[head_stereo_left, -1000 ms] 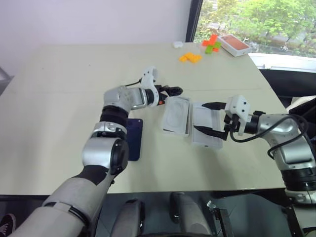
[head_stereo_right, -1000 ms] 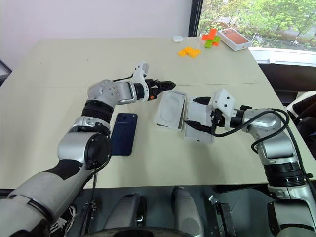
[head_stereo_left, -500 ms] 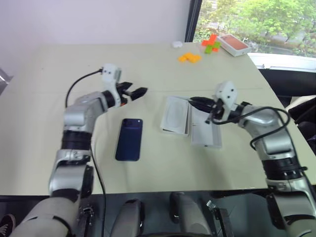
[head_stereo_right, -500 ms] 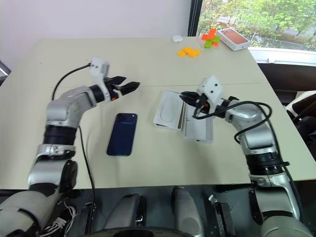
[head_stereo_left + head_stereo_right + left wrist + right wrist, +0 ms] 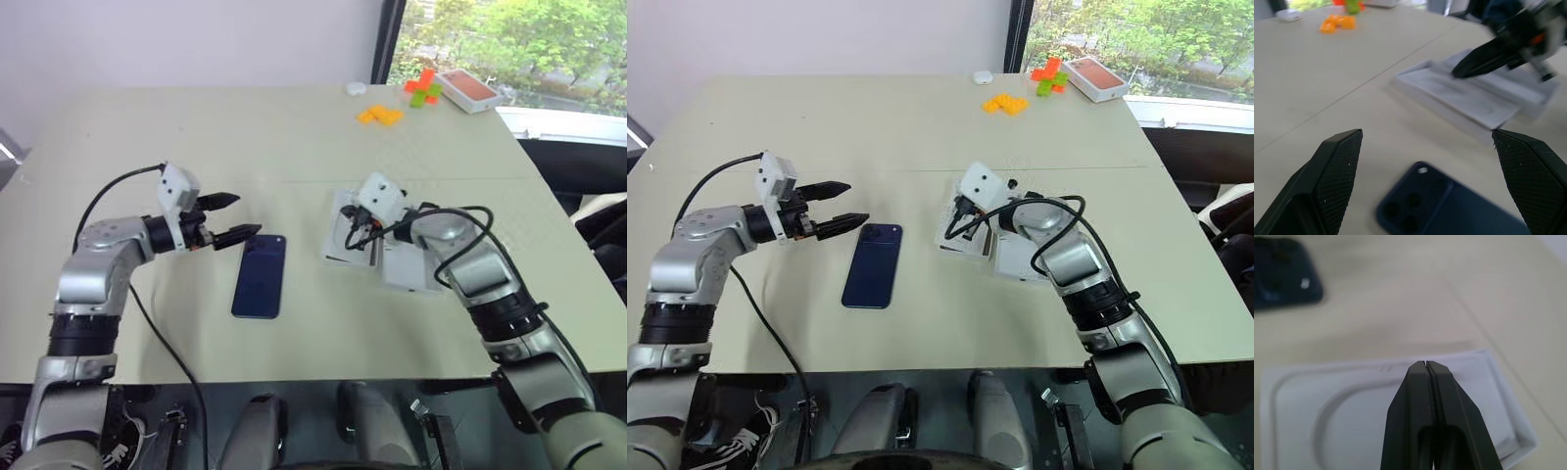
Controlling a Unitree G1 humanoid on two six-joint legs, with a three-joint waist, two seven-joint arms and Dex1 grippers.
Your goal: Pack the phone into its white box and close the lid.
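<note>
Retreating leftward from the insert (image 5: pixel 351 227), the left gripper (image 5: pixel 235 216) is hovering spread wide beside the phone (image 5: pixel 260 275), now uncovered on the table (image 5: pixel 294 147); the right gripper (image 5: pixel 1425 366), clenched empty, is moving over the insert beside the box (image 5: pixel 409 266).

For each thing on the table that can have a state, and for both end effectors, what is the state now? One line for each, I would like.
Phone: flat on the table, camera side up, not in the box.
Box: open, no phone in it.
Insert: lying in the tray beside the box, under the right end effector.
Left end effector: open, holding nothing, next to the phone.
Right end effector: shut, empty, tips over the insert.
</note>
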